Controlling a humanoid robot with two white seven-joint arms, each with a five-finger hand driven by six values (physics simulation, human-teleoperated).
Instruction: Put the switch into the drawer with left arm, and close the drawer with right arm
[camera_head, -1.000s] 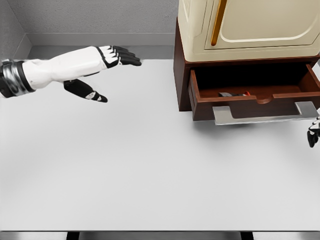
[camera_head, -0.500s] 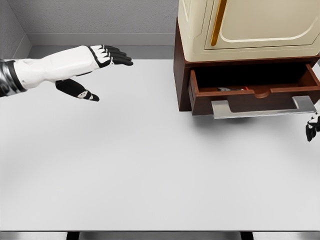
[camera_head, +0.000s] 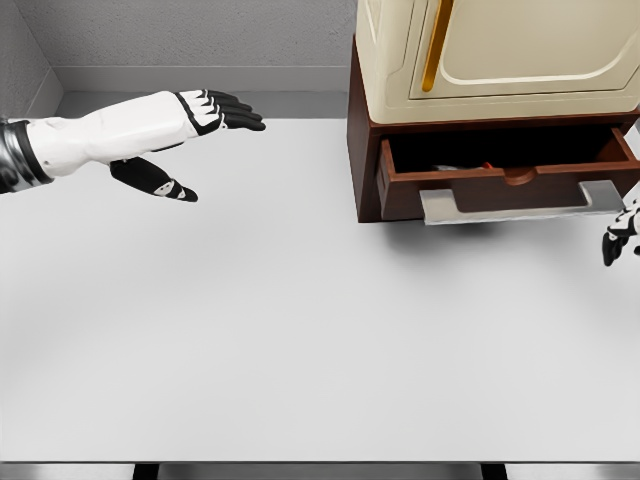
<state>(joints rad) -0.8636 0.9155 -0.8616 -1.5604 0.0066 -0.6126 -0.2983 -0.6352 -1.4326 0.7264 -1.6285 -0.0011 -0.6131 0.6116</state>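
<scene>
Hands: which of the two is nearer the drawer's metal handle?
The right hand, at the picture's right edge just below the handle. The left hand is far across the table.

One flat white table (camera_head: 300, 340) carries one dark brown wooden cabinet base (camera_head: 362, 150), which holds one partly open brown drawer (camera_head: 500, 185) with one flat grey metal handle (camera_head: 505, 203). One cream-coloured boxy unit (camera_head: 500, 55) sits on top, bearing one vertical amber handle strip (camera_head: 436, 45). Two white robot hands with black fingers show: the left hand (camera_head: 205, 112) and the right hand (camera_head: 620, 232) at the picture's right edge.
</scene>
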